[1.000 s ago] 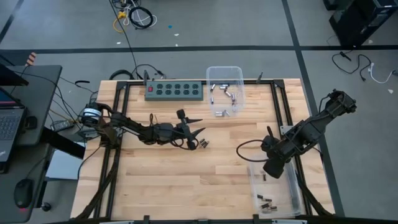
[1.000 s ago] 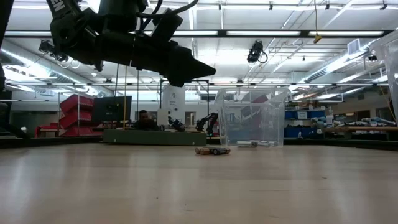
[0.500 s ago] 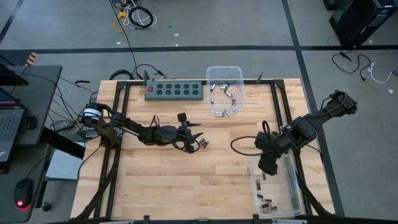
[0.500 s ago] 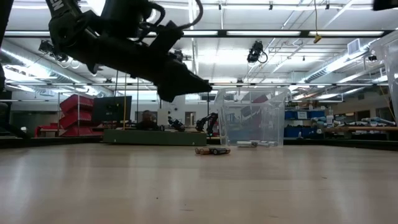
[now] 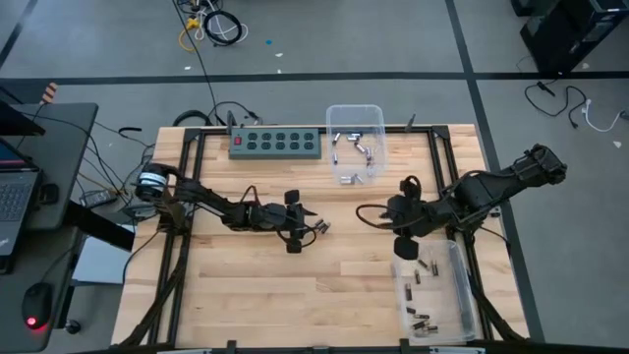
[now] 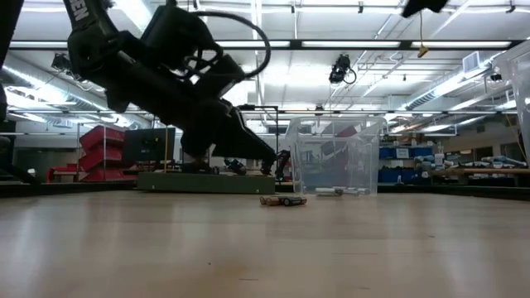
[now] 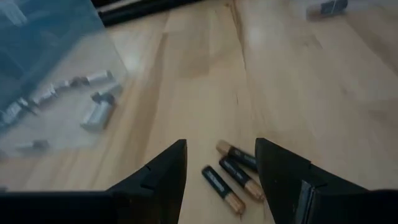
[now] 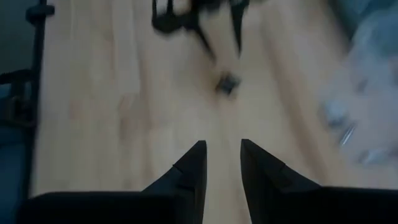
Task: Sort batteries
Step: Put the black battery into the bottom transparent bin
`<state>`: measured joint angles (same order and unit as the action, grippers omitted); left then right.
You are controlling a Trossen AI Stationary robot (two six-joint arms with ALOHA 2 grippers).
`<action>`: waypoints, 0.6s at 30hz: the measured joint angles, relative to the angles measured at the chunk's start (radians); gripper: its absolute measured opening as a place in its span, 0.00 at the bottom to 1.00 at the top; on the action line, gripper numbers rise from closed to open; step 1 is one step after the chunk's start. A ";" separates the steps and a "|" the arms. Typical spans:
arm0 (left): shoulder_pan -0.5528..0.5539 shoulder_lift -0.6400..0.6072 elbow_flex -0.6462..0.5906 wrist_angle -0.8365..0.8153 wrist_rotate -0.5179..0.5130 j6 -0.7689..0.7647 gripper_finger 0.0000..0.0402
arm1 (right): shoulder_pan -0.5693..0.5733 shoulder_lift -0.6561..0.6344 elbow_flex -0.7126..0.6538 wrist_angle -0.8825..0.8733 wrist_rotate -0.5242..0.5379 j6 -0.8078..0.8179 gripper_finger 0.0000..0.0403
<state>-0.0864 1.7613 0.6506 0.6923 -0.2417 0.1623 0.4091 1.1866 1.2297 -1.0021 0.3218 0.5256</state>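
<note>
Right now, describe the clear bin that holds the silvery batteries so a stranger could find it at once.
Start at the green power strip along the table's far edge. Right beside it stands a squarish clear bin holding silvery batteries. The other clear tray, at the near right corner, is long, narrow and holds darker cells.

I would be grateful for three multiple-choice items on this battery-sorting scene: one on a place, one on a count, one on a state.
1. Where do the loose dark batteries lie?
A. On the bare wood, just ahead of the left gripper
B. Inside the green power strip
C. On the floor

2. How many loose batteries show between the left gripper's fingers in the left wrist view?
A. One
B. Three
C. Six

3. What is the state of the left gripper?
A. Shut on a battery
B. Open, holding nothing
C. Out of view

Answers: 1 A, they rest on the table by its fingertips; 2 B, three cells lie side by side; 3 B, its fingers stand apart with only wood between.
</note>
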 joint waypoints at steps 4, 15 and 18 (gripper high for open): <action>0.001 0.061 0.000 0.044 -0.005 -0.017 0.47 | 0.012 0.000 0.000 0.098 0.167 -0.152 0.21; 0.002 0.145 0.000 0.054 -0.042 -0.070 0.47 | 0.020 0.000 -0.081 0.374 0.281 -0.474 0.20; 0.002 0.145 0.000 0.040 -0.052 -0.070 0.47 | 0.019 0.000 -0.121 0.419 0.281 -0.494 0.20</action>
<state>-0.0841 1.9068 0.6506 0.7325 -0.2935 0.0921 0.4279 1.1866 1.1089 -0.5831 0.6025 0.0317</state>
